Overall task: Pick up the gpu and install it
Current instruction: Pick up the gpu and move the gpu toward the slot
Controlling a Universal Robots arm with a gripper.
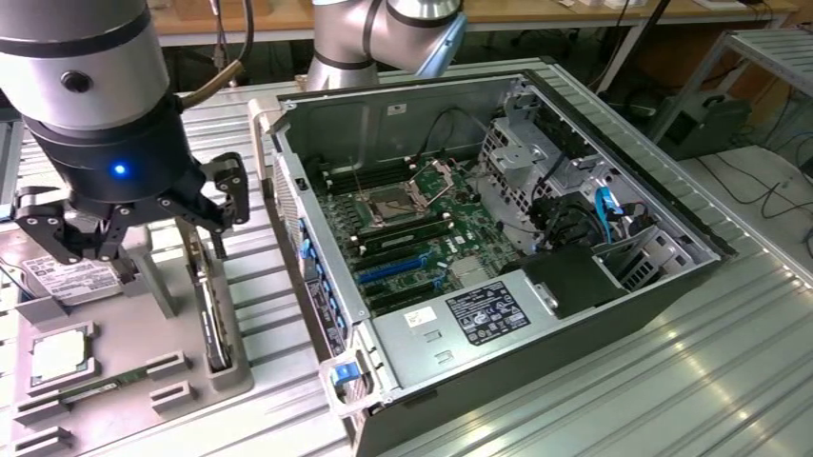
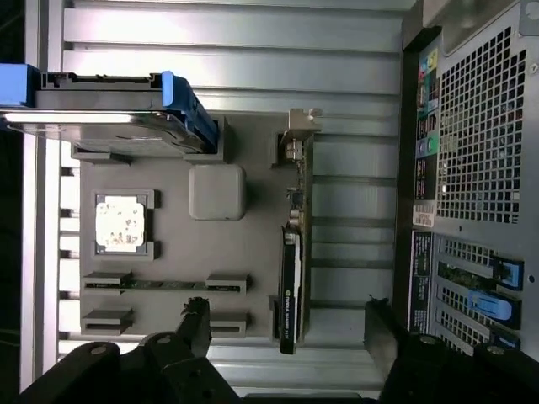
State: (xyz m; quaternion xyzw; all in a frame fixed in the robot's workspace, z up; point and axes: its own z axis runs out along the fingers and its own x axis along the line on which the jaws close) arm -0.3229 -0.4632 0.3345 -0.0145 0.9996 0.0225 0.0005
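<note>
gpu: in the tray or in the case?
In the tray. The gpu stands on edge in its slot, outside the case; open fingers hover above it.

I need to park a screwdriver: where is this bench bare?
The widest bare table lies on the exterior view's right, past the computer case. A narrow strip runs between case and grey tray. The tray is crowded, and the gripper hangs over the gpu, jaws open.
</note>
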